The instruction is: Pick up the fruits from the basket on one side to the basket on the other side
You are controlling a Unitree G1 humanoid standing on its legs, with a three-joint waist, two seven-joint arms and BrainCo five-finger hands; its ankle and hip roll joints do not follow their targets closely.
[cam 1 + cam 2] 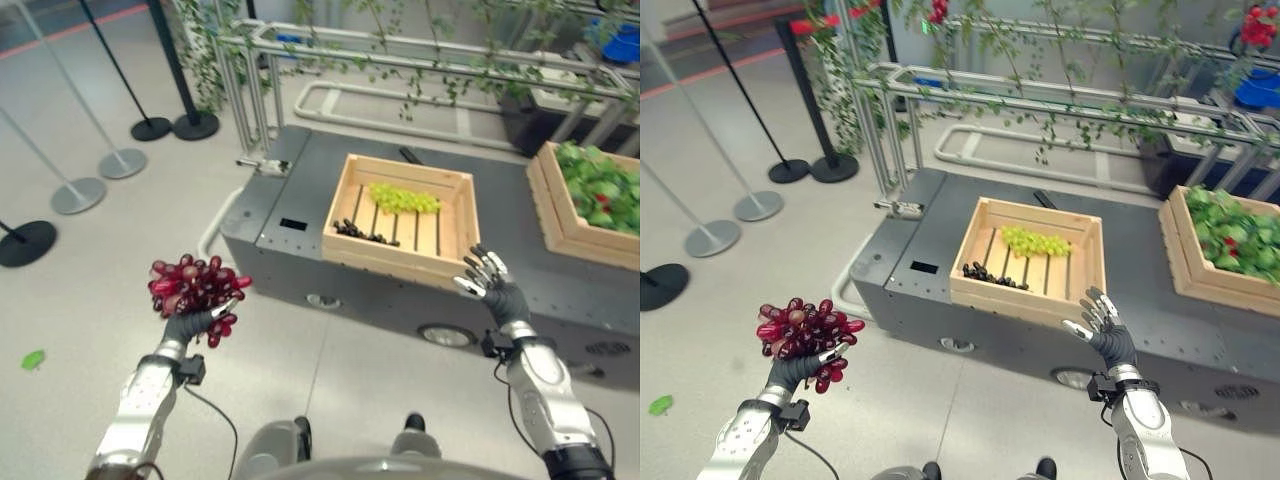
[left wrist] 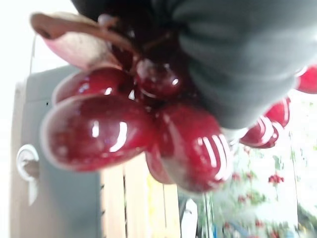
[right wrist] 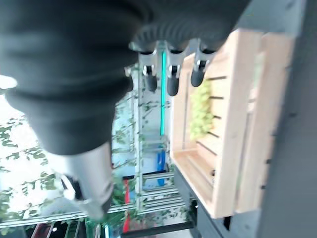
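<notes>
**Red grapes held in the left hand, wooden crate ahead on a grey platform**

Two wooden crates sit on a low dark grey platform (image 1: 500, 215) in front of the robot. The nearer, central slatted crate (image 1: 402, 218) holds two bunches of fruit: one bunch of green grapes (image 1: 403, 199) against its far wall, and one bunch of small black grapes (image 1: 362, 233) near its left front corner. They lie apart on the slats. The second crate (image 1: 585, 205) stands to the right, just beside the first without touching it, and is full of green leaves (image 1: 598, 186) with a small patch of red among them.

The task's fruit, one bunch of red grapes (image 1: 193, 287), is off the platform, raised over the floor at the near left. The grapes are glossy, dark red and oval, packed tightly, with a brownish stem piece showing in the left wrist view. The left hand (image 1: 196, 322) grips the bunch from below, fingers curled round it.

The right hand (image 1: 489, 281) hovers at the near edge of the central crate, its fingers spread apart and straight, holding nothing.

On the floor at the far left stand five stanchion bases (image 1: 78, 194), two silver and three black. A single green leaf (image 1: 33, 358) lies on the floor at the near left. Metal railings with hanging vines (image 1: 1040, 90) run behind the platform.
</notes>
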